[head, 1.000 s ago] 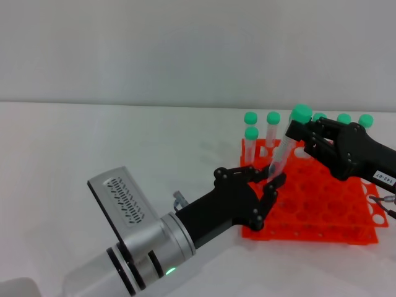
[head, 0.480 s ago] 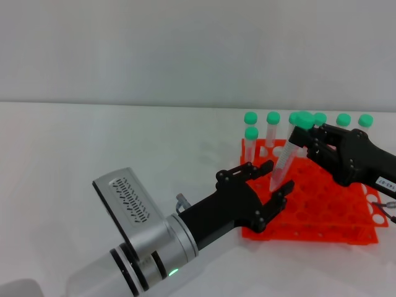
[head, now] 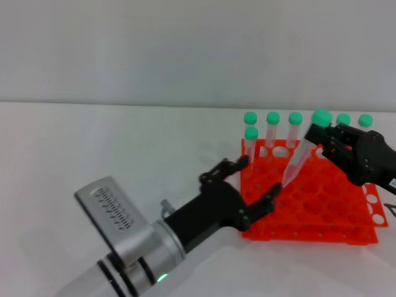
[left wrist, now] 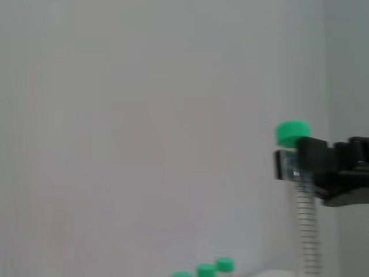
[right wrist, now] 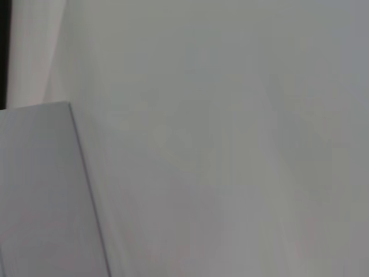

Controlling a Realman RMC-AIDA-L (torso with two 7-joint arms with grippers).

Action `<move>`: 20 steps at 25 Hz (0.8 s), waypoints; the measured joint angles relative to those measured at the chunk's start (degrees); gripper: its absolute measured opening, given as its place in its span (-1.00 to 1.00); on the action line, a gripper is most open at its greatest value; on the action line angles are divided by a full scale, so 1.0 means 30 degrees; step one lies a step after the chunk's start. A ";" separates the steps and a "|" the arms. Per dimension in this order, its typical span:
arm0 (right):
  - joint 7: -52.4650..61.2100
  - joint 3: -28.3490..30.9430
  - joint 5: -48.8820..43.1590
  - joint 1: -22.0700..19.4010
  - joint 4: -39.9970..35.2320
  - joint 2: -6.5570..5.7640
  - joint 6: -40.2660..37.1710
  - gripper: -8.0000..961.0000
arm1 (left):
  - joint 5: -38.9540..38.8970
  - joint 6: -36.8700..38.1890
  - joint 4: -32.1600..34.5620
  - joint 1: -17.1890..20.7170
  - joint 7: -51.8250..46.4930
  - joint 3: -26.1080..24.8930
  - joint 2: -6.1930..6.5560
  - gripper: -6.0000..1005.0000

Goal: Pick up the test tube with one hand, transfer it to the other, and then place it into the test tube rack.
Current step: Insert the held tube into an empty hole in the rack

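The test tube (head: pixel 302 154), clear with a green cap, hangs tilted in my right gripper (head: pixel 323 139), which is shut on it just below the cap, above the orange test tube rack (head: pixel 322 210). The tube's tip is over the rack's middle holes. My left gripper (head: pixel 242 184) is open and empty, at the rack's left edge, apart from the tube. The left wrist view shows the tube (left wrist: pixel 305 219) held by the right gripper (left wrist: pixel 300 164). The right wrist view shows only pale surfaces.
Several green-capped tubes (head: pixel 272 129) stand upright in the rack's back rows and one (head: pixel 250 145) at its left. The rack sits on a white table (head: pixel 93 148) before a pale wall.
My left gripper opened, let go of the tube and drew back to the left and down. My right gripper carried the tube to the right over the rack.
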 joint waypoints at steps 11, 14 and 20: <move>-0.1148 0.1373 0.0050 -0.0791 0.0006 0.0424 0.0314 -0.59 | -0.0536 0.1840 -0.0143 0.2894 0.1833 -0.1960 0.0149 0.53; -0.1334 0.1631 -0.0009 -0.0774 -0.0010 0.0479 0.0703 -0.59 | -0.0963 0.2575 -0.0337 0.3548 0.1837 -0.2242 0.0173 0.53; -0.1747 0.1674 -0.0017 -0.0407 -0.0158 0.0590 0.1744 -0.59 | -0.2153 0.4325 -0.1284 0.4727 0.1716 -0.2727 0.0205 0.53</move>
